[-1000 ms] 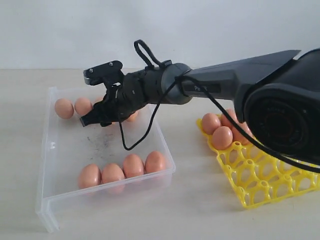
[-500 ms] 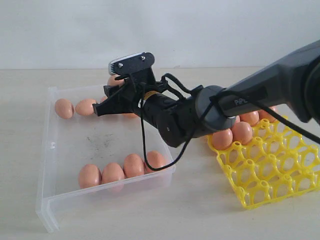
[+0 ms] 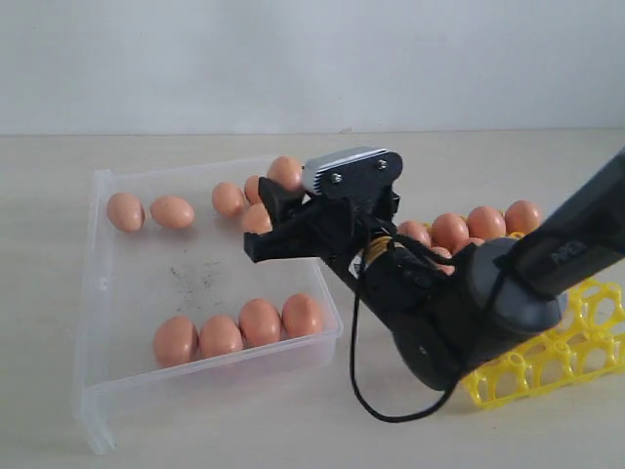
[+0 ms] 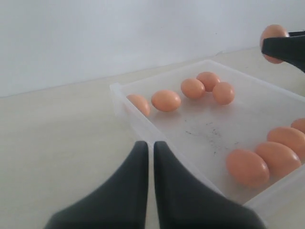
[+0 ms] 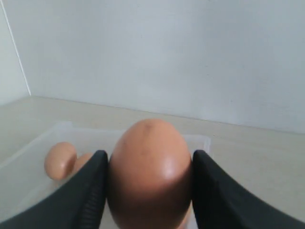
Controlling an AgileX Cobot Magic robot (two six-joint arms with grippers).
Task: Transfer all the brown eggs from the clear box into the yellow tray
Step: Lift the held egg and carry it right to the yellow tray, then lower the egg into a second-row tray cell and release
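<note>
Right gripper was found clamped on one brown egg, a finger on each flank and the egg's crown standing proud of them. This held egg hung clear of the floor of the clear box, near its far right corner. Left gripper had its fingers pressed together on nothing, over the table outside the box wall farthest from the tray.

Nine eggs lay in the box: a front row of four along the near wall and a far group of five. Dark specks marked the floor between them. The yellow tray stood right of the box, apart from it, with tray eggs in its far cells.

The right arm lay across the front of the tray and covered its left cells. A black cable looped down from the arm beside the box's right front corner. The gripper's fingers overlapped two eggs of the far group.

The number of tray eggs could not be established: four tops were plain, others only partly seen behind the arm. The tray's right end was cut off. In the right wrist view the held egg blocked most of the box.
</note>
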